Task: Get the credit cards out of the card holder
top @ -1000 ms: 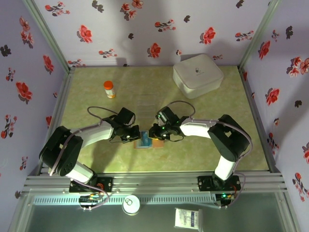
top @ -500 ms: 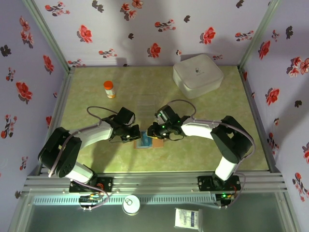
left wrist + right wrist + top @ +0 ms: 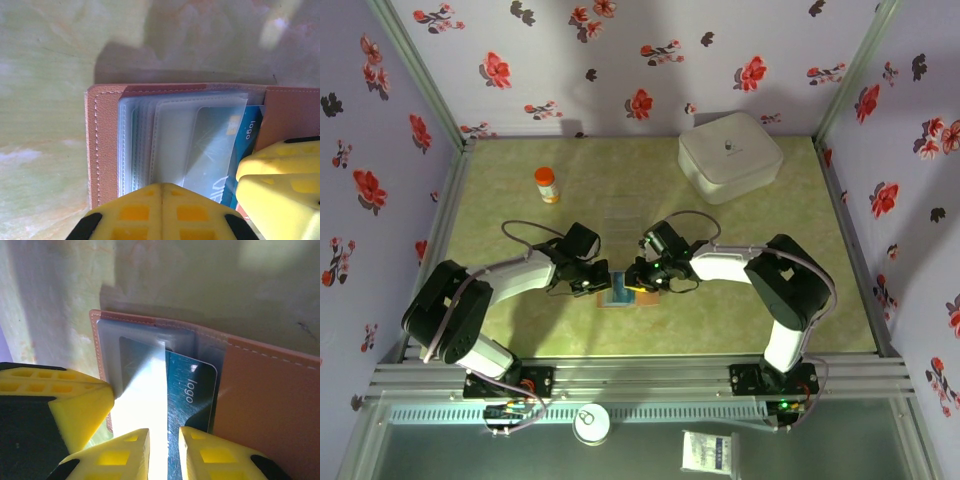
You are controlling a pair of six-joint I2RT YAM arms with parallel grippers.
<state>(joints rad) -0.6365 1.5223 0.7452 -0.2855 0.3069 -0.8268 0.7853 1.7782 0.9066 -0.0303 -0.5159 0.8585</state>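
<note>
Holder (image 3: 620,303) open flat on the counter (image 3: 620,180), near the front edge, midway between both arms. Inside it, a fan of clear sleeves (image 3: 175,135) and one blue card (image 3: 192,390) ("logo" on its face), its edge past a sleeve's lip, beside the brown flap.

Left gripper (image 3: 161,192) shut, tips down on the sleeves at their near edge, apparently pinning the holder. Right gripper (image 3: 164,437) a narrow slot apart, astride the card's near end; no firm pinch to be made out.

Likely handling: card thin, stiff, light and slick, apt to flex a little and slip from the pads. Sleeves soft and glossy, prone to dragging along. Holder light enough to slide or fold shut unless pinned. Best hold judged to be the card's exposed long edge, flat across both faces, clear of the sleeve lip. Pull along the pocket's line rather than upward.

Room: grippers just beside each other over the holder (little slack there). Open counter to the right and toward the back; white box (image 3: 730,150) and orange bottle (image 3: 547,185) well apart, far side.
</note>
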